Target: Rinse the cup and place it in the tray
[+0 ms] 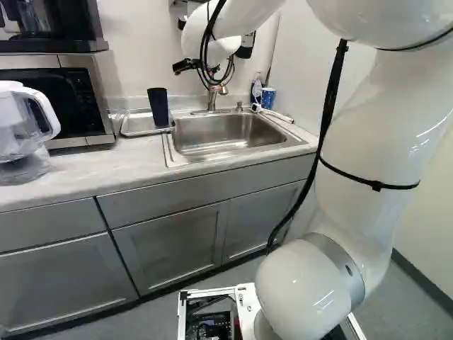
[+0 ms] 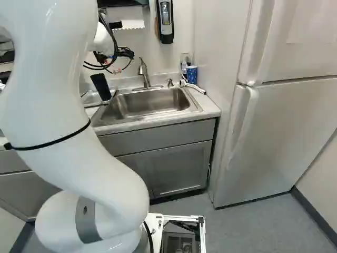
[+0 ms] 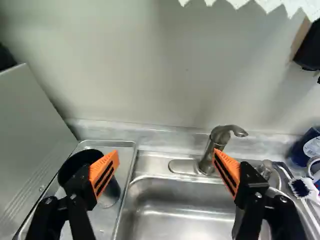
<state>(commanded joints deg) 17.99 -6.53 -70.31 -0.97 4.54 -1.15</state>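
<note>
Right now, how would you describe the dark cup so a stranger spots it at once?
Find the counter between microwave and sink. A shallow tray lies there, and the tall, plain dark cup stands on it. The spotted blue mug across the sink is shorter.

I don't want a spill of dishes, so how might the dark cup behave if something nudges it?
The cup would probably tip fairly easily: it stands tall and narrows toward its base. Its round wall suggests it could roll across the tray once down. The even, uncreased wall looks stiff, so it likely wouldn't buckle.
</note>
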